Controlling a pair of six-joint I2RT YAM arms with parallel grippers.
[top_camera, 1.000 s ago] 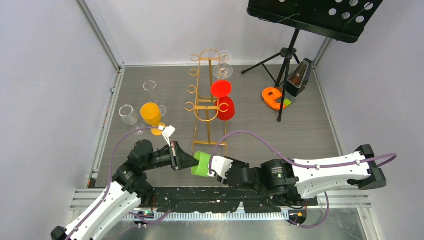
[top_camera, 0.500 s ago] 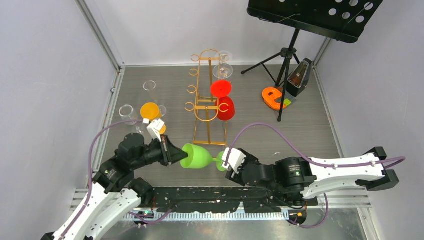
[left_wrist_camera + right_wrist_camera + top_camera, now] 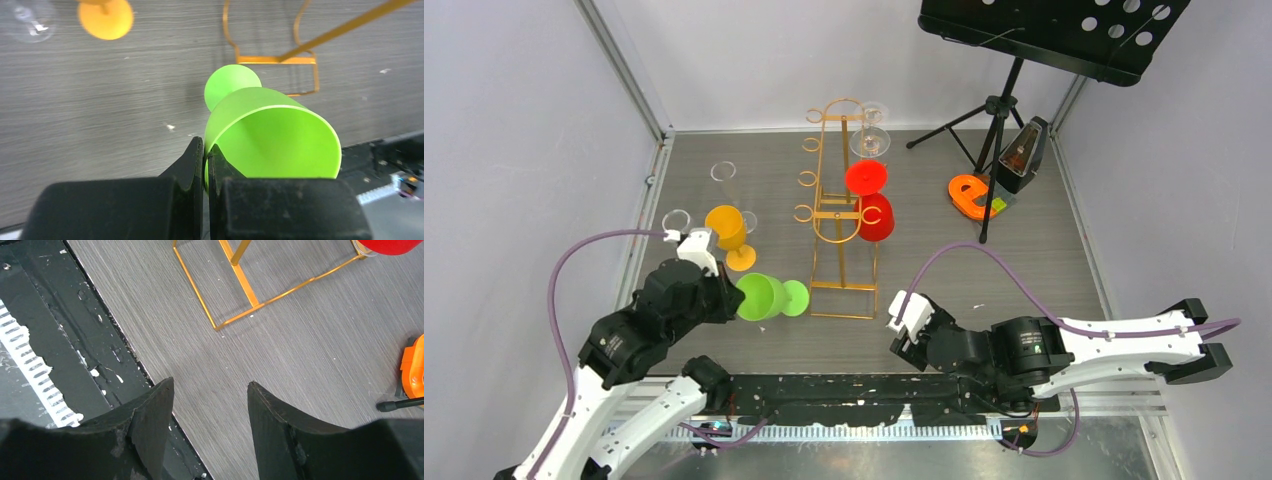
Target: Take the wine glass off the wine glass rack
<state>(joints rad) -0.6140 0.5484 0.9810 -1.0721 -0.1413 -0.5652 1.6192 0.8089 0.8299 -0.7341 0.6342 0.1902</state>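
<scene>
My left gripper point(image 3: 729, 298) is shut on the rim of a green wine glass point(image 3: 764, 296), which lies tilted on its side well above the table, left of the rack's base. In the left wrist view the fingers pinch the wall of the green bowl point(image 3: 270, 130), one inside and one outside. The gold wire wine glass rack point(image 3: 839, 200) stands mid-table with a red wine glass point(image 3: 874, 215) and a clear one point(image 3: 871, 140) hanging on its right side. My right gripper point(image 3: 902, 322) is open and holds nothing, near the front edge point(image 3: 210, 387).
An orange wine glass point(image 3: 727, 228) and two clear glasses point(image 3: 723, 172) stand left of the rack, close behind my left gripper. A black music stand point(image 3: 1014, 80), a metronome point(image 3: 1022, 155) and an orange object point(image 3: 972, 196) occupy the back right. The rack's wire base point(image 3: 235, 290) lies ahead of my right gripper.
My right gripper opened, let go of the green glass and drew back to the right. My left arm carried the green glass leftward, toward the orange glass.
</scene>
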